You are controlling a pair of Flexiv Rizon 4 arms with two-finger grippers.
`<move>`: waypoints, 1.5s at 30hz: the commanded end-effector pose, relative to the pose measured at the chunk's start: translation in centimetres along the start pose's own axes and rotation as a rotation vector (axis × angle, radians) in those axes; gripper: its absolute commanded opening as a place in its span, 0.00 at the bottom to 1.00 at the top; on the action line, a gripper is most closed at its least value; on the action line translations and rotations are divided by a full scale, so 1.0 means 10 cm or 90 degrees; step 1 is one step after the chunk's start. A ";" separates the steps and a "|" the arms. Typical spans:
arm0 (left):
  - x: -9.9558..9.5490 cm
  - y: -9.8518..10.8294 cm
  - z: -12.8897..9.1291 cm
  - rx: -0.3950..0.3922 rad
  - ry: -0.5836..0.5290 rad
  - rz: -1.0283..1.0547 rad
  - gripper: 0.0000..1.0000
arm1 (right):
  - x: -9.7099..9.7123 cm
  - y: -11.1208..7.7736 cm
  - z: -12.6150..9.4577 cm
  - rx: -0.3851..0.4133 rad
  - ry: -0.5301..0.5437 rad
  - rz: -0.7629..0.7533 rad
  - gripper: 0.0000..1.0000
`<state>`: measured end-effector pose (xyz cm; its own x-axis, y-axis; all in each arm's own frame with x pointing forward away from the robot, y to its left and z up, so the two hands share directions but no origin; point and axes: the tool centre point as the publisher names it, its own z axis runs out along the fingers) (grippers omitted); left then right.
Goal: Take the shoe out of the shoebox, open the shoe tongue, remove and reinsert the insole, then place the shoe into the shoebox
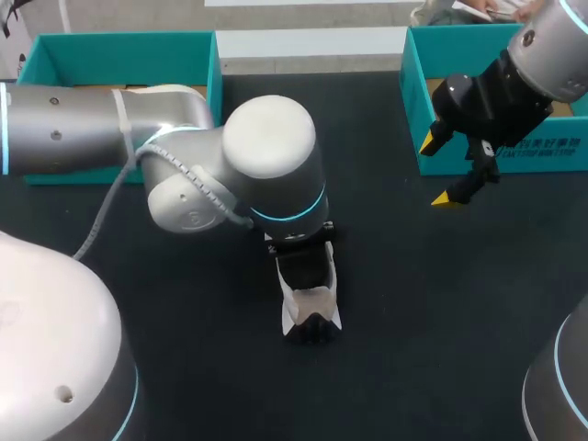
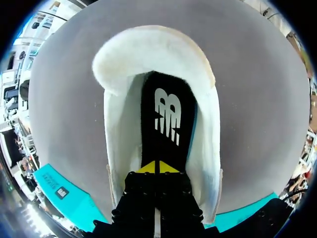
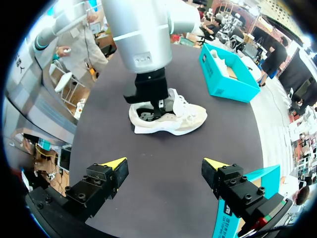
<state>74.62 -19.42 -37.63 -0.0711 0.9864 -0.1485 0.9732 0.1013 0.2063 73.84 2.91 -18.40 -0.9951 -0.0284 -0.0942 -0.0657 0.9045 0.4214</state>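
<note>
- Step, my read: insole stage. The white low-top sneaker [image 1: 310,301] is out of the box and stands on its sole. Its collar is wide open, and the black foam insole with a white logo [image 2: 166,116] lies flat inside.
- I can't tell whether this is the start of the pull-out or the press-down after reinsertion.
- Left gripper [image 2: 157,167]: the yellow tips are pressed together with only a hairline between them. They are down inside the shoe opening, right on the insole. Whether any insole edge is caught between them can't be seen.
- Sneaker vs left gripper: the sneaker is directly under it. The padded heel collar is ahead of the tips and the side walls are on both sides.
- Right gripper [image 1: 439,170]: fingers spread wide and holding nothing. It hangs over the black table [image 1: 432,312] at about 2 o'clock from the sneaker, well apart from it.
- Head view: the sneaker is near table centre, slightly toward 6 o'clock.
- A teal cardboard shoebox [image 1: 478,158] is at 2 o'clock, just beyond the right gripper. A second teal shoebox [image 1: 119,44] is at 10 o'clock, behind the left arm.
- Next, if removing: get a real pinch on the insole's heel edge and peel upward. The right gripper would likely need to steady the sneaker so it doesn't lift.
- Next, if seating: press the insole flat, then back out.
</note>
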 end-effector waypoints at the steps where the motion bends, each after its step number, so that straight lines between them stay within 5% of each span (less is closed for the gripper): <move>1: 0.01 0.04 -0.16 -0.001 0.011 0.002 0.00 | -0.01 0.01 0.01 0.002 0.001 0.000 1.00; 7: 0.03 0.08 -0.15 -0.013 0.036 0.002 0.01 | -0.01 0.01 0.01 0.002 0.001 0.000 1.00; 9: 0.04 0.08 -0.15 -0.014 0.042 0.002 0.92 | -0.01 0.01 0.01 0.002 0.001 0.000 1.00; 10: 0.04 0.08 -0.17 -0.017 0.043 0.001 1.00 | -0.01 0.01 0.01 0.002 0.001 0.000 1.00; 36: 0.16 -0.06 -0.44 0.022 0.096 0.004 1.00 | -0.01 0.01 0.01 0.002 0.001 0.000 1.00; 45: 0.16 0.13 -0.60 0.005 0.089 -0.010 1.00 | -0.01 0.01 0.01 0.002 0.001 0.000 1.00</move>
<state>74.35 -17.57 -32.65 -0.1175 0.9930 -0.0109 0.9731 0.1174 0.1984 73.84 2.92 -18.40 -0.9951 -0.0285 -0.0942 -0.0658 0.9044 0.4216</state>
